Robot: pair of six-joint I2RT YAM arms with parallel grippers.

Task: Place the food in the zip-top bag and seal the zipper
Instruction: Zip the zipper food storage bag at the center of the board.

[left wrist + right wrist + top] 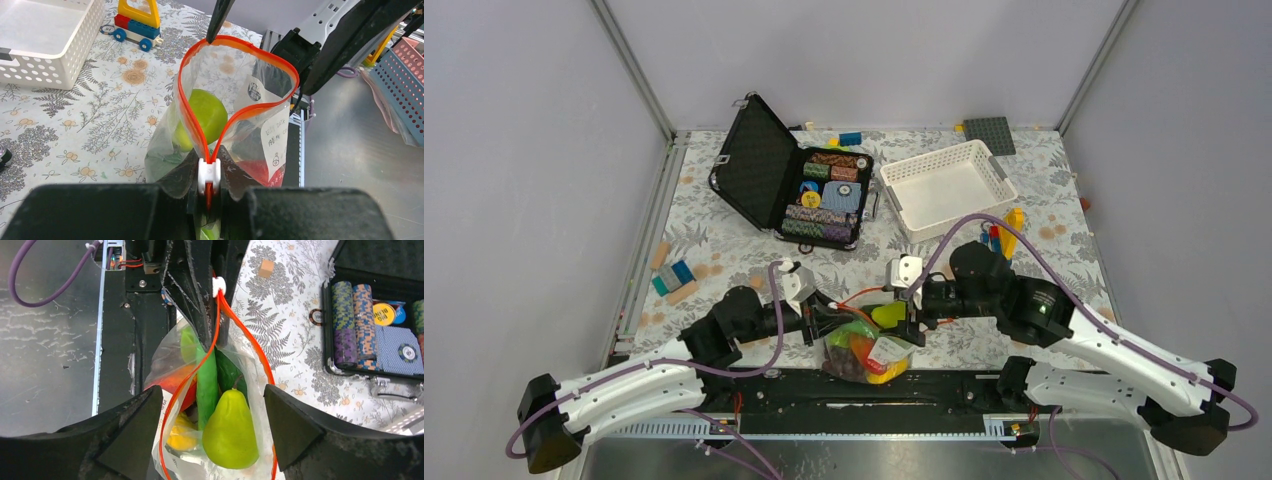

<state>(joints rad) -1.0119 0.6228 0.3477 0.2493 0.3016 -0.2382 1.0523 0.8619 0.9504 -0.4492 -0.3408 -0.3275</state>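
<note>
Zip-top bag (864, 350), filled, at lower centre of the overhead view between both tools, mouth not yet sealed.
My left tool (207, 200) is clamped on the zipper (230, 40) end, just behind the white slider (209, 172); I think this anchors the bag for the closing pull. My right tool (214, 392) stands wide open over the mouth and holds nothing. The left wrist view shows the mouth gaping as a loop. The right wrist view shows the pear (230, 430) and cucumber (206, 375) inside.

Yellow chip (385, 313) reads, perhaps, "BLIND"; bag label (274, 145) "DATE".
</note>
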